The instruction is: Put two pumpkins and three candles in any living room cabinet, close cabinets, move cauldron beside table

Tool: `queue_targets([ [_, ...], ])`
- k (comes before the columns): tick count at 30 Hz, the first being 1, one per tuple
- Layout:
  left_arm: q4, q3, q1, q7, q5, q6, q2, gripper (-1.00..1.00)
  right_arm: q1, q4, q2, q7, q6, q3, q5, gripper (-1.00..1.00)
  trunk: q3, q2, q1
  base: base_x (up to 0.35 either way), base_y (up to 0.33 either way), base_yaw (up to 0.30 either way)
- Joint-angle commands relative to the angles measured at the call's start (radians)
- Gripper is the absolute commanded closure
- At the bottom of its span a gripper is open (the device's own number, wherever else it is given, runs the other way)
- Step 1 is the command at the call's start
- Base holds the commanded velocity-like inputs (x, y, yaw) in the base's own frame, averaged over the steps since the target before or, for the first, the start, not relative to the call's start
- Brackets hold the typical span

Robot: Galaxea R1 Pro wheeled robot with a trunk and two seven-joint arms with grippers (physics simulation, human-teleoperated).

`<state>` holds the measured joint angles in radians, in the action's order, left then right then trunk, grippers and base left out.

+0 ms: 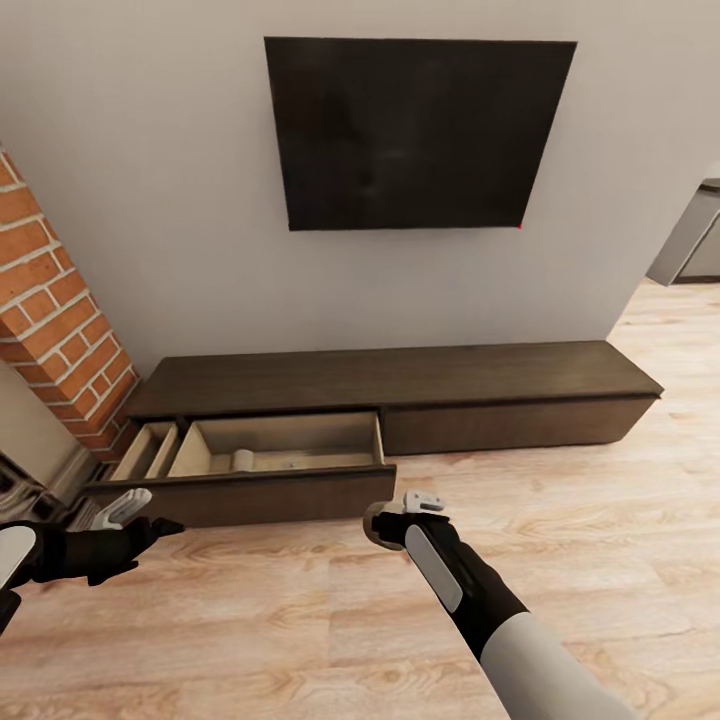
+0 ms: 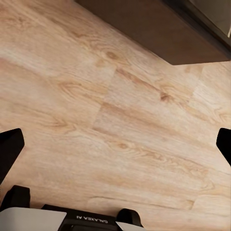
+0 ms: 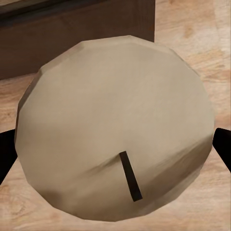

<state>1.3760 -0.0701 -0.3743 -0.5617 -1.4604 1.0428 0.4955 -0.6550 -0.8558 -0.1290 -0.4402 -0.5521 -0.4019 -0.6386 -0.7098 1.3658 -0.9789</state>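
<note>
Right gripper holding a candle in front of the open cabinet drawer; left gripper empty.

Head view: cabinet (image 1: 400, 385) sits against the wall under the TV (image 1: 415, 135), its left drawer (image 1: 250, 465) pulled out, pale inside, with one candle (image 1: 243, 459) lying in it. Right gripper (image 1: 385, 520) is over the floor (image 1: 600, 560) just in front of the drawer's right end, clamped on a beige candle (image 1: 377, 527). Left gripper (image 1: 150, 515) is near the drawer's left end, beside the brick column (image 1: 55, 310). Left wrist view: fingers (image 2: 9, 147) spread wide, nothing between them, bare floor below and the drawer front (image 2: 159, 31) ahead. Right wrist view: candle (image 3: 115, 130), dark wick visible, gripped between both fingertips (image 3: 222, 147), drawer front (image 3: 77, 36) just behind it.
</note>
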Motion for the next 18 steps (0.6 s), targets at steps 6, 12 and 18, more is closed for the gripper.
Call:
queue_targets([
  [6, 0.0, -0.011, 0.0, 0.002, -0.001, 0.0, 0.0, -1.0, 0.0, 0.0, 0.0, 0.0, 0.0, 0.0, 0.0, 1.0, 0.013, -0.028, 0.015, 0.001, 0.025, 0.007],
  [12, 0.0, -0.015, 0.0, 0.002, -0.003, 0.0, 0.0, -1.0, 0.0, 0.0, 0.0, 0.0, 0.001, 0.0, 0.0, 1.0, 0.032, -0.07, 0.038, 0.0, 0.002, 0.001],
  [18, 0.0, -0.016, 0.0, 0.002, -0.003, 0.0, 0.0, -1.0, 0.0, -0.003, -0.001, 0.0, 0.004, 0.0, 0.0, 1.0, 0.056, -0.112, 0.061, 0.0, 0.0, 0.0],
])
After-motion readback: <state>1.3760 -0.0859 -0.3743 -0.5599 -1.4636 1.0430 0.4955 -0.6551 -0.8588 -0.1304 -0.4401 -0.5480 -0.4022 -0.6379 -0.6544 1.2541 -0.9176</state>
